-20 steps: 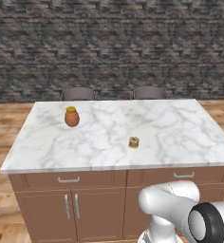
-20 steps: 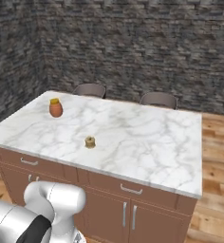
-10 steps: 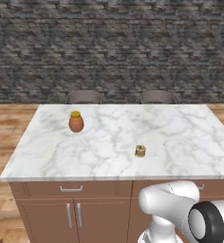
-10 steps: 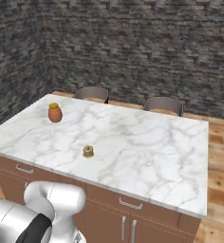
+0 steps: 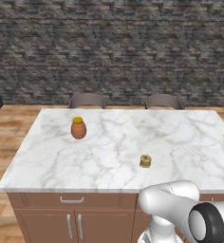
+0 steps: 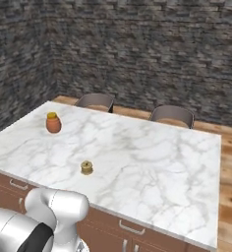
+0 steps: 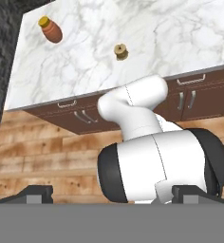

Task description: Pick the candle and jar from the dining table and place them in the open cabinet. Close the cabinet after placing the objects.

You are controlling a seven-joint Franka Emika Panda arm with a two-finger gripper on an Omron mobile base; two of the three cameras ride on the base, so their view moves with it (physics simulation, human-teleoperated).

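Candle on marble island, not yet taken; pincer spread wide and empty, tips (image 7: pixel 112 194) low in the hand view.

The candle (image 5: pixel 145 161) stood upright near the front edge of the dining table (image 5: pixel 190 142), well apart from a small orange pot (image 5: pixel 78 128) toward the far left; likely light, rigid, waxy; its spool waist looked the best purchase, jaws across the narrow middle; polished marble probably lets it skid if nudged; two chairs (image 5: pixel 87 100) tucked behind; stone wall (image 5: pixel 114 47) beyond; wood floor (image 6: pixel 231 197) around; glass jar not made out.

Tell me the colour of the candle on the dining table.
Tan-gold. The candle shows best in the hand view.
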